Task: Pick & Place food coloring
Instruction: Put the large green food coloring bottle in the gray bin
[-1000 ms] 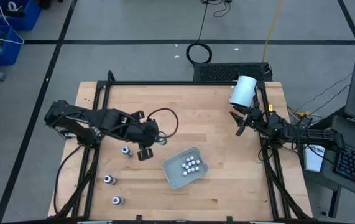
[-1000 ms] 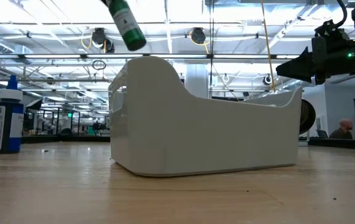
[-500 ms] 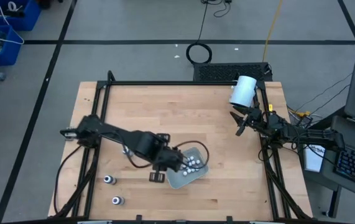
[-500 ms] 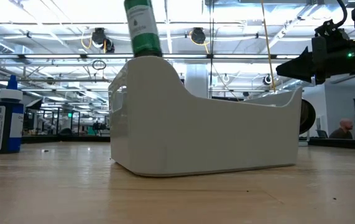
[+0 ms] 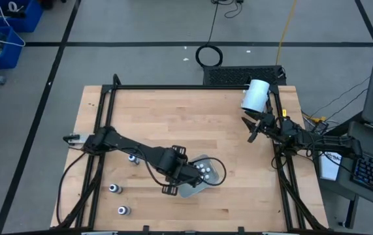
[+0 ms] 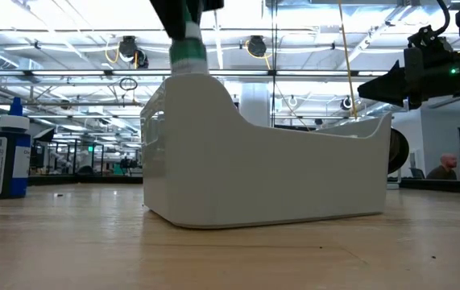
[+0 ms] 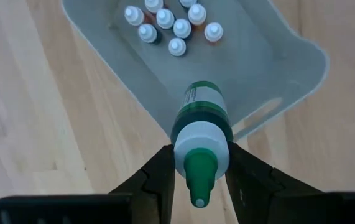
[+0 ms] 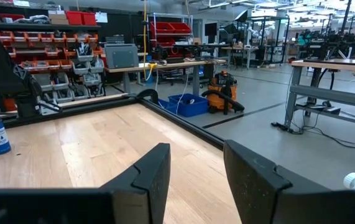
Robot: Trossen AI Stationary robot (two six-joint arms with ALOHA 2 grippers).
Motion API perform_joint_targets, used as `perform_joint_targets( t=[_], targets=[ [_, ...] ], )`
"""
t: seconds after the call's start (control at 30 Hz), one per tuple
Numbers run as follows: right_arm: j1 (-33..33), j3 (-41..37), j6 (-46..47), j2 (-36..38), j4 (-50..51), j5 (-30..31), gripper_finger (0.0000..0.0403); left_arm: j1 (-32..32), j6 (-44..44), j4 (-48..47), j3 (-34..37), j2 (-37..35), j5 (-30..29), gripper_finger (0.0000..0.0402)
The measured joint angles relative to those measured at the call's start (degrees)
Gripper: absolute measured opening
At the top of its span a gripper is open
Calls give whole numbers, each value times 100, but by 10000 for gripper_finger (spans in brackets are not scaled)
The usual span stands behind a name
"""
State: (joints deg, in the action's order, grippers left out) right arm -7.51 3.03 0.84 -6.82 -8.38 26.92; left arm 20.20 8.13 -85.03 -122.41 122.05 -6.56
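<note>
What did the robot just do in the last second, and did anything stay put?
The left gripper, jaws shut on a green food coloring bottle, swung from the table's left side rightward to over the grey tray and lowered the bottle toward it. The tray, the bottles inside, the three bottles on the table and the right gripper by the white cylinder stayed put.
</note>
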Motion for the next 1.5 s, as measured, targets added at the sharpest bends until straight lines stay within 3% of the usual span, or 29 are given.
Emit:
perform_joint_targets(
  t=[0.57,1.0,1.5],
  targets=[
    [-1,-1,0,1,-5,1,141,-229,-356,352,10,338,119,121],
    [-2,0,0,1,-4,1,141,-555,-638,926,739,368,399,121],
    [0,0,0,1,-2,1,141,-609,-696,1042,826,360,360,121]
  ],
)
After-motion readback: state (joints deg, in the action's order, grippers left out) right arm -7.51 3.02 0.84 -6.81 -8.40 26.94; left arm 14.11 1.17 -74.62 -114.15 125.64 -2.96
